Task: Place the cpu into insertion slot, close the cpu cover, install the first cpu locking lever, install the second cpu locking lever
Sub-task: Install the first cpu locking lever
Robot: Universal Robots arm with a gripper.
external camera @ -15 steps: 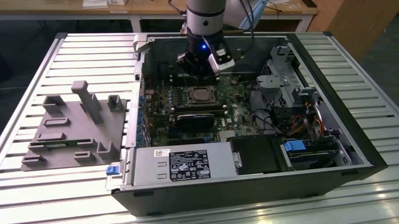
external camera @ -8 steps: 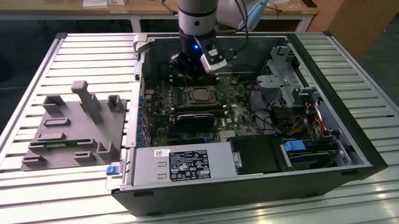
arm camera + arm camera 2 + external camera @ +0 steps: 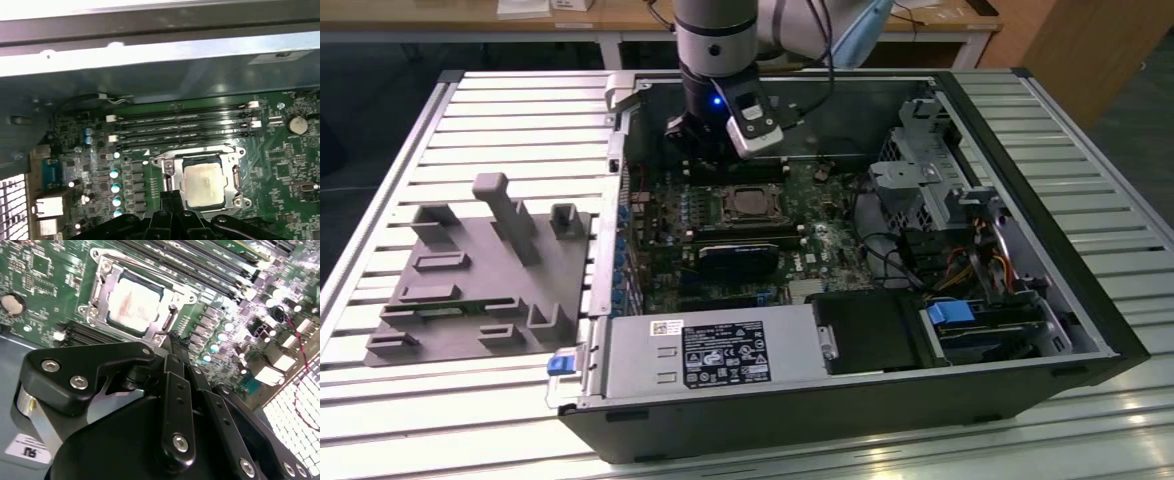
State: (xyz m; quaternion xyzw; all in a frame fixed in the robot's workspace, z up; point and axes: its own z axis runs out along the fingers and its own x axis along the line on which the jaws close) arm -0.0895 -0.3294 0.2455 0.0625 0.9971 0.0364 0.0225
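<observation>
Black finger links of the end effector (image 3: 173,340) lie nearest the lens in both wrist views. Its fingertips are pressed together with nothing seen between them. The tips sit just beside the rim of the cpu cover (image 3: 102,285); whether they touch it I cannot tell. Under that closed frame the cpu (image 3: 134,302) sits in the insertion slot (image 3: 165,167), its silvery top showing through the cutout. The first wrist view adds rows of memory slots (image 3: 180,125) and a coin cell (image 3: 297,124) near the socket. The exterior view gives the surroundings. The end effector hangs at twelve o'clock of the cpu inside the open computer case (image 3: 1067,330). A grey power supply box (image 3: 707,355) with a white printed label lies at six o'clock. A grey fixture (image 3: 480,270) stands on the slatted bench (image 3: 494,100) at nine o'clock. How the locking levers lie is hard to make out.
</observation>
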